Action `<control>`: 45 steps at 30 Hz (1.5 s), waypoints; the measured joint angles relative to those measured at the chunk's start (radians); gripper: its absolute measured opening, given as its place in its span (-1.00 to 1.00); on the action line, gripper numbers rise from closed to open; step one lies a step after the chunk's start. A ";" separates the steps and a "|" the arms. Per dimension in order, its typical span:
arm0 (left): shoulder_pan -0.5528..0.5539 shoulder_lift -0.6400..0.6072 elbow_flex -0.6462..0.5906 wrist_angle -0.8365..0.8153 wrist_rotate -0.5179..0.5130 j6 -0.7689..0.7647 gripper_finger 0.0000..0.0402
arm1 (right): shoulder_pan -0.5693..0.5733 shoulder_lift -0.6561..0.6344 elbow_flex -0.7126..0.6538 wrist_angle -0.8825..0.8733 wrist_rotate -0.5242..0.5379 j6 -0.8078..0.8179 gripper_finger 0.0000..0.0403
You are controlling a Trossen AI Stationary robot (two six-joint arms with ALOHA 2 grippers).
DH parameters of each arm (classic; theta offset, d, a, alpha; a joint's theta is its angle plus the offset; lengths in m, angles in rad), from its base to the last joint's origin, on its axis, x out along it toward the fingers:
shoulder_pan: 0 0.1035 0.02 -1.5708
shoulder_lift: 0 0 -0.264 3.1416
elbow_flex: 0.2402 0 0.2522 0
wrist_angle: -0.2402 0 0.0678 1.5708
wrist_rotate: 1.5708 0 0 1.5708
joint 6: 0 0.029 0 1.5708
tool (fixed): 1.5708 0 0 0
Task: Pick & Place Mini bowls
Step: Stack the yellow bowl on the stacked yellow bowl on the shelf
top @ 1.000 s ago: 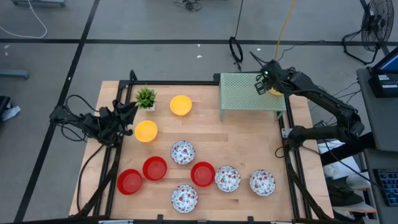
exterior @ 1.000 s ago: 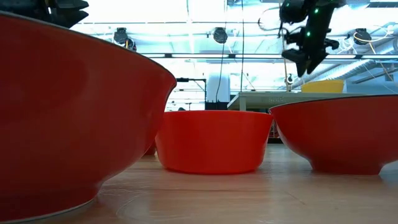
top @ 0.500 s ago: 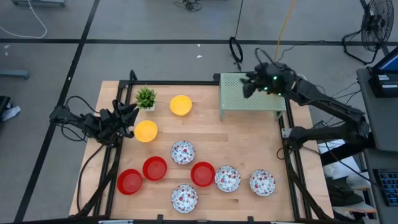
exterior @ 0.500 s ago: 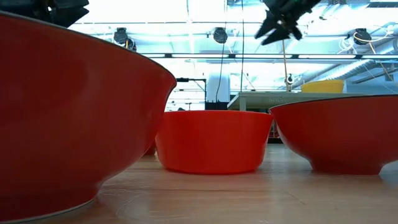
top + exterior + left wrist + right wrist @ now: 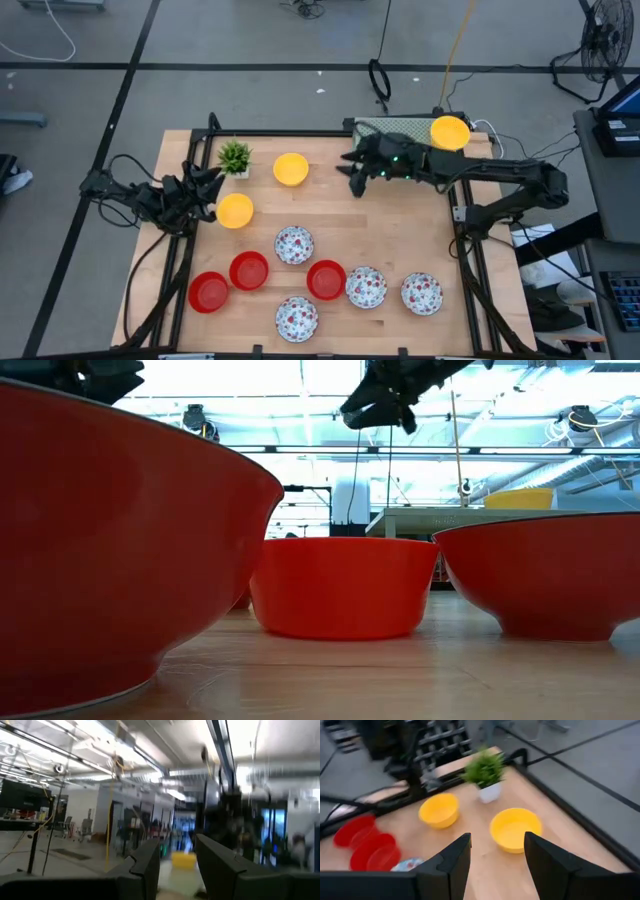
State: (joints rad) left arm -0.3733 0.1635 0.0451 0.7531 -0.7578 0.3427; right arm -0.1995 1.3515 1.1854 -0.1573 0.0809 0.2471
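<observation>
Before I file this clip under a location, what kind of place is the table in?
Probably a robotics lab or workshop. Exposed ducts and strip lights run overhead, cables trail across a taped concrete floor, and a wooden table with a black frame carries two arms beside mini bowls.

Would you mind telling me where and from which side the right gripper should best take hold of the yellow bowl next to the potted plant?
Probably by the rim, coming down from above. That yellow bowl sits upright and open-mouthed on the table, so one finger could go inside the wall and one outside. The side facing away from the potted plant looks freest. The right gripper, open, is already near that side.
</observation>
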 joint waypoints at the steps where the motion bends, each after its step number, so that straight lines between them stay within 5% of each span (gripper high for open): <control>1: 0.000 0.001 0.000 -0.033 0.000 0.002 -0.36 | 0.009 0.005 0.000 0.001 -0.003 -0.014 -0.15; 9: 0.000 0.154 0.075 -0.155 -0.060 -0.029 -0.36 | 0.078 -0.046 0.000 -0.004 0.000 -0.031 -0.15; 17: 0.004 0.501 0.312 -0.414 -0.206 -0.065 -0.36 | 0.141 -0.115 0.000 -0.020 0.000 -0.020 -0.15; 23: 0.061 0.715 0.451 -0.570 -0.200 -0.098 -0.36 | 0.183 -0.133 0.000 -0.079 0.000 -0.020 -0.15; 33: 0.333 0.929 0.632 -0.894 0.209 -0.293 -0.36 | 0.209 -0.133 0.000 -0.223 0.035 -0.023 -0.15; 45: 0.628 1.146 0.652 -0.901 0.586 -0.092 -0.36 | 0.208 -0.133 0.000 -0.337 0.107 -0.077 -0.15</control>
State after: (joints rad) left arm 0.2545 1.3092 0.6975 -0.1482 -0.1715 0.2509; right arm 0.0086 1.2190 1.1854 -0.4946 0.1882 0.1703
